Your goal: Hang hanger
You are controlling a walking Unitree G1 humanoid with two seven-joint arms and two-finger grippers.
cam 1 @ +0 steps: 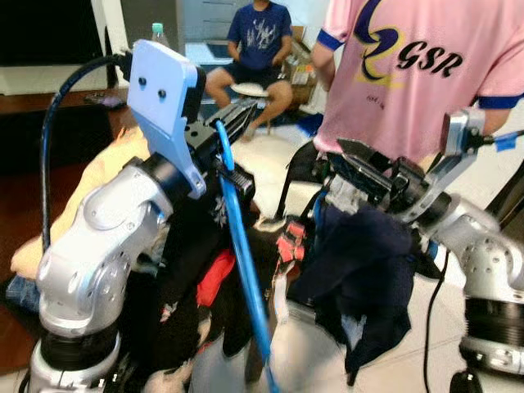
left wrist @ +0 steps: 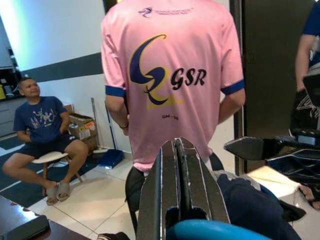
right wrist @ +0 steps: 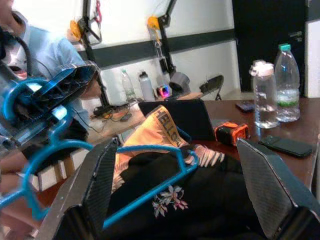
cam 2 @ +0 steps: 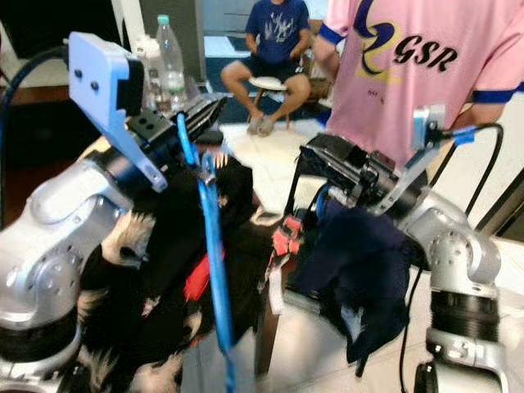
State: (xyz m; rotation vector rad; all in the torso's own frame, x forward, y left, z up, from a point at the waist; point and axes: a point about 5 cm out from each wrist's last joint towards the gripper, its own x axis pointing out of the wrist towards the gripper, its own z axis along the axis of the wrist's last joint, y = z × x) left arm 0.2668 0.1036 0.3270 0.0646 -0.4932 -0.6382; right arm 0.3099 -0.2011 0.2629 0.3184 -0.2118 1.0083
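Observation:
My left gripper (cam 1: 244, 112) is raised at the left, shut on the hook end of a blue hanger (cam 1: 241, 246) whose arm slants down toward the floor. In the left wrist view its fingers (left wrist: 165, 175) are pressed together above the blue plastic (left wrist: 220, 232). A black flower-print garment (cam 1: 184, 254) lies in the pile of clothes below that arm. My right gripper (cam 1: 360, 164) is open at the right, pointing toward the hanger with nothing between its fingers (right wrist: 95, 185). A dark navy garment (cam 1: 360, 262) droops beneath it. The hanger (right wrist: 150, 148) lies beyond its fingers.
A person in a pink shirt (cam 1: 409, 74) stands close behind the right arm. Another person (cam 1: 258, 41) sits on a stool further back. A dark wooden table (right wrist: 305, 131) carries water bottles (cam 2: 168, 57), a phone (right wrist: 287, 146) and an orange device (right wrist: 231, 134).

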